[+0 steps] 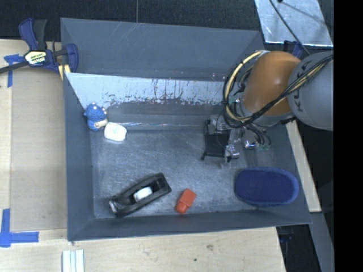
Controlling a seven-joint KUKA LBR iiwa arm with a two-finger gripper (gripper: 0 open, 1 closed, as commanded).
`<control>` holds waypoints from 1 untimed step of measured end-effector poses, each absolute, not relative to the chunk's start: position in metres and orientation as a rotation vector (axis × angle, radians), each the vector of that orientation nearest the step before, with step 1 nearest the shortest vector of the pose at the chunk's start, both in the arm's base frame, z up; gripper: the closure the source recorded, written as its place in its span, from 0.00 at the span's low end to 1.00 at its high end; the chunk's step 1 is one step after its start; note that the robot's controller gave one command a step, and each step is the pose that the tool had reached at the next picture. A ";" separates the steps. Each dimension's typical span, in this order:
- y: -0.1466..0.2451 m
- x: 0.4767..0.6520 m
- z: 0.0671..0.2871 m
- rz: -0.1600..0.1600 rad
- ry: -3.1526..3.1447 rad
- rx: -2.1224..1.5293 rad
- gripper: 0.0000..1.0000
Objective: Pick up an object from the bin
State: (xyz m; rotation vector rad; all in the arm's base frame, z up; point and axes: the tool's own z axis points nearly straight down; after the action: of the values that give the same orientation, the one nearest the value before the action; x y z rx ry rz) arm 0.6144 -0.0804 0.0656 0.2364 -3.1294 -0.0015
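Orange wrist cover (272,84), smooth and domed, looped with black cables, carries the dark gripper (218,147) over bare scuffed bin (79,169) floor at 3 o'clock; open or closed cannot be told. Nearest item: soft-looking blue oval pad (266,186) at 4 o'clock; also orange block (185,201) at 6, black dispenser (140,194) with white roll at 7, white lump (115,132) and blue figurine (95,116) at 10. Best practice: centre over one item, descend straight, close across its narrow width, clear of the wall.
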 end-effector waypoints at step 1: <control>-0.066 0.590 0.070 -0.001 -3.101 -0.507 0.00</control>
State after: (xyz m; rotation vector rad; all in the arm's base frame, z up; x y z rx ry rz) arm 0.5898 -0.0665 0.0703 -0.5066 -3.1012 -0.0008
